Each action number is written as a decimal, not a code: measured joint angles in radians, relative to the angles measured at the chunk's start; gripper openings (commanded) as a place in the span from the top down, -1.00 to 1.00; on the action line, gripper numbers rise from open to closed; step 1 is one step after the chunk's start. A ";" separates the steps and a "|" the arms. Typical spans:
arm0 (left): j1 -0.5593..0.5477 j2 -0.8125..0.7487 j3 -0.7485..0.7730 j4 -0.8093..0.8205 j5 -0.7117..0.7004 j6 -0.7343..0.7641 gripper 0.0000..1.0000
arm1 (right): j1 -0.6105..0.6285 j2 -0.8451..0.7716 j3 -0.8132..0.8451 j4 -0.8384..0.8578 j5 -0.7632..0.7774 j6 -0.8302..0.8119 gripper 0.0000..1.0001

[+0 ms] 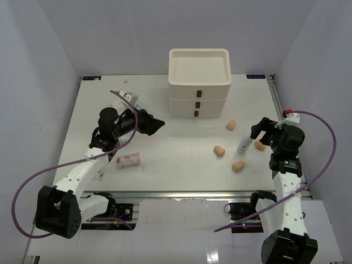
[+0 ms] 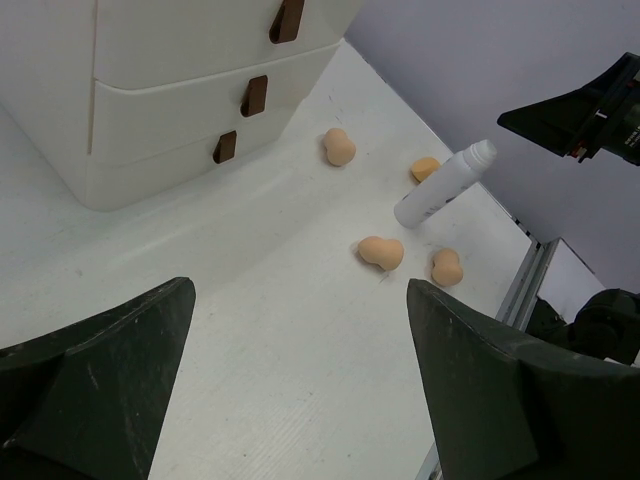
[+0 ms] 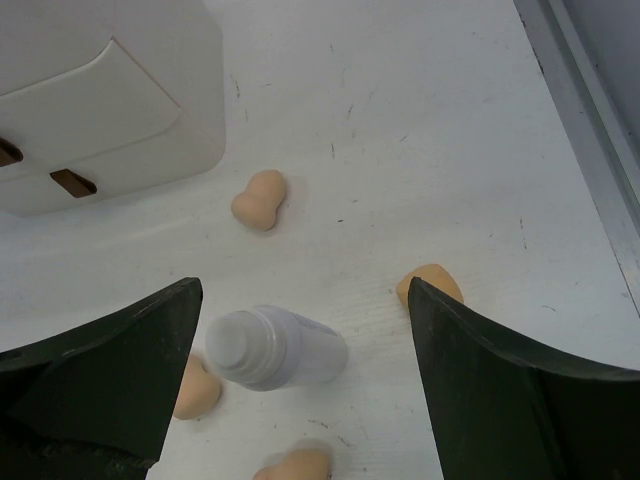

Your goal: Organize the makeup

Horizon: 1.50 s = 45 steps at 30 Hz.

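Top external view: the left claw [image 1: 156, 125] hangs open and empty above the bench [image 1: 181, 170], left of the three-drawer box [image 1: 198, 82]. The right claw [image 1: 257, 134] is open, gripping nothing, over the white tube [image 1: 243, 146], which stands on end among four tan pieces: far sponge [image 1: 231, 125], left sponge [image 1: 219, 150], near sponge [image 1: 238, 166], and right sponge [image 1: 260, 145], which is partly hidden by the arm. The pink-labelled tube [image 1: 128, 160] lies beside the left arm; neither wrist view shows it. Right wrist view: the tube's cap sits between the spread fingers, untouched. Small items [image 1: 135, 102] beyond the left arm cannot be identified.
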 measured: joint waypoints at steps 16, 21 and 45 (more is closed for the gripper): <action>-0.041 0.042 0.000 0.050 0.018 -0.083 -0.96 | -0.009 -0.130 -0.095 0.040 -0.454 -0.290 -0.80; -0.164 0.131 0.050 0.066 -0.059 -0.156 -0.92 | -0.012 -0.138 -0.096 0.020 -0.586 -0.380 -0.80; -0.484 0.830 0.866 -0.192 -0.887 -0.030 -0.64 | -0.026 -0.139 -0.082 -0.032 -0.670 -0.429 -0.80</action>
